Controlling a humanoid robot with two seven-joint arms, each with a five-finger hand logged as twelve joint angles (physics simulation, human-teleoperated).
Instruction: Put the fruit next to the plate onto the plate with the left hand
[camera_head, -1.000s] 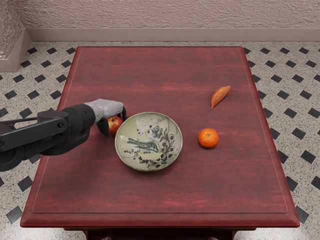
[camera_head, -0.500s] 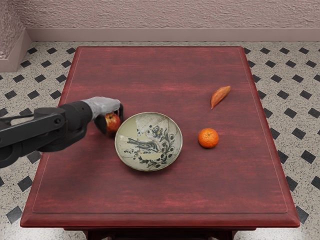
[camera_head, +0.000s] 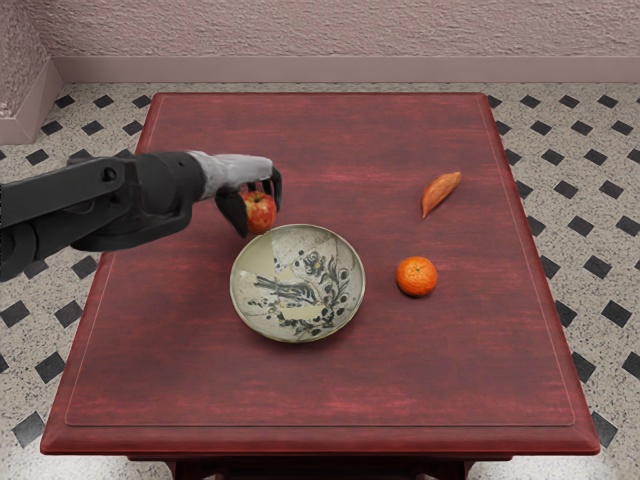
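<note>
**A:** How many plates do you count?

**B:** One plate (camera_head: 297, 283), patterned, and one red surface (camera_head: 320, 140) under it.

**A:** And how much fruit?

**B:** Two round pieces. One is a red apple (camera_head: 260, 210) at the plate's eleven o'clock. The other is an orange (camera_head: 417, 276) at the plate's three o'clock.

**A:** Is there anything else of another kind?

**B:** One pointed orange-brown piece (camera_head: 441, 192), at about two o'clock from the plate. I cannot tell what it is, so I count it apart.

**A:** How many hands?

**B:** One left hand (camera_head: 245, 185), on one dark arm (camera_head: 90, 205) coming in from nine o'clock.
</note>
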